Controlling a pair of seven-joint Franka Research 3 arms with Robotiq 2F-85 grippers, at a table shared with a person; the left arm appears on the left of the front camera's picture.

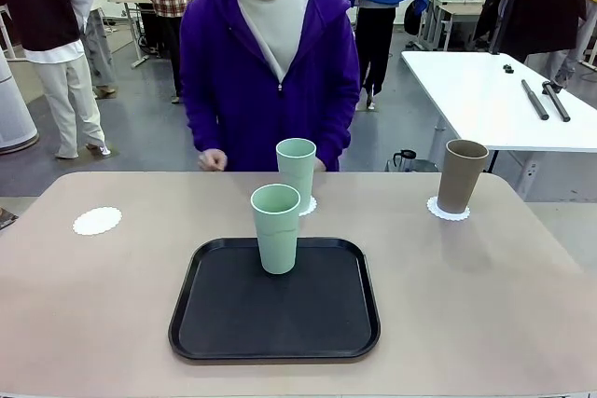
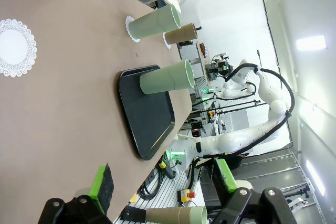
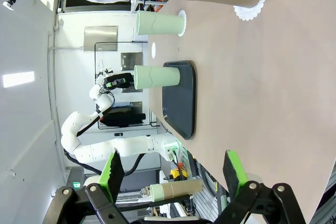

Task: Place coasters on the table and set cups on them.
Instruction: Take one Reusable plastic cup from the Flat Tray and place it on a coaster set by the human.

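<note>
- Standing upright on the black tray (image 1: pixel 280 319) is the near mint cup (image 1: pixel 276 228), its long axis vertical, mouth up and narrower base down. It sits toward the tray's far edge, about midway across.
- The far mint cup (image 1: pixel 297 170) is also upright with its mouth up, just behind the near one on the bare table (image 1: pixel 466 305). It rests on the middle coaster (image 1: pixel 309 204), whose lacy rim peeks out beside its base.
- The brown cup (image 1: pixel 461 176) stands vertical with its mouth up toward the table's far right, well apart from the tray. It is on the right coaster (image 1: pixel 449 211), with the scalloped edge showing around the base.
- The left coaster (image 1: pixel 97 221) lies flat and bare on the table's left part, with no cup on it.
- The left gripper (image 2: pixel 163 176) has its green-padded fingers spread wide with nothing between them, above the near side of the table.
- The right gripper (image 3: pixel 172 162) is likewise spread wide and empty-handed, looking along the table at the brown cup.
- A person (image 1: pixel 270 62) stands at the far side, one hand (image 1: pixel 213 159) at the table's far edge.
</note>
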